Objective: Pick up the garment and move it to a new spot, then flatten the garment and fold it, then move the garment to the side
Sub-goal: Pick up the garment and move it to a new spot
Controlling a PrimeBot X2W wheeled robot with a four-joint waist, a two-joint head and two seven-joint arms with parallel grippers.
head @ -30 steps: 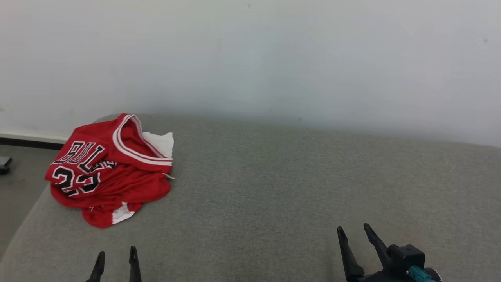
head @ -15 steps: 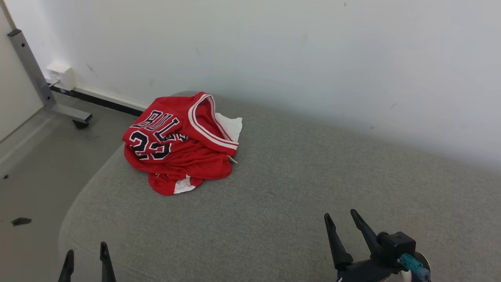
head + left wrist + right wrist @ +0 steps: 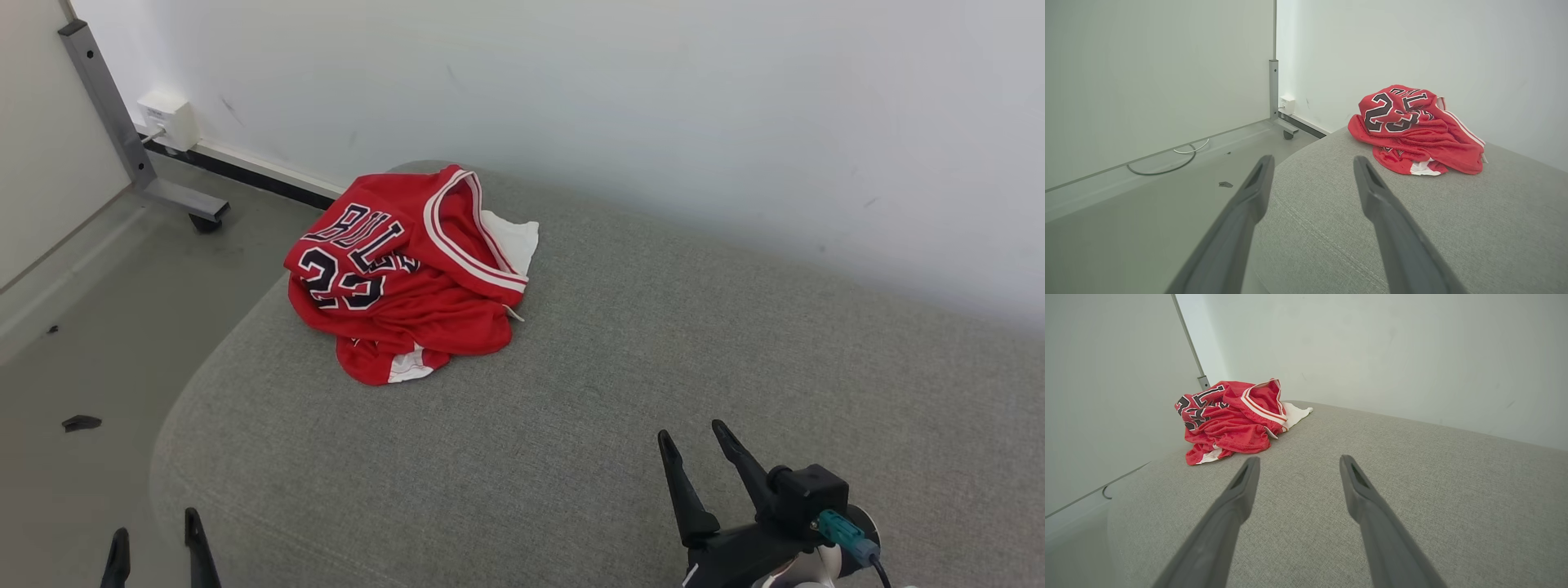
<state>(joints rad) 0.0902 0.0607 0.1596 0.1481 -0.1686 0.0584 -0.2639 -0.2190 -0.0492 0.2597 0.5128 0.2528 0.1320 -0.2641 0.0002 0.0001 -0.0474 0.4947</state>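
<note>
The garment (image 3: 408,273), a red jersey with white trim and dark numerals, lies crumpled at the far left end of the grey cushion (image 3: 620,392), close to the white wall (image 3: 653,98). Well apart from it, the left gripper (image 3: 157,527) hangs at the cushion's near left edge, fingers spread and empty. The right gripper (image 3: 692,433) hangs over the near right part, fingers likewise apart, holding nothing. Further left, a metal post (image 3: 110,106) stands on the floor (image 3: 90,327) beside a white wall box (image 3: 169,118).

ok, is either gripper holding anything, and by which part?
Nothing is held. The left gripper and right gripper are open; the red jersey lies crumpled on the grey cushion, apart from both.
</note>
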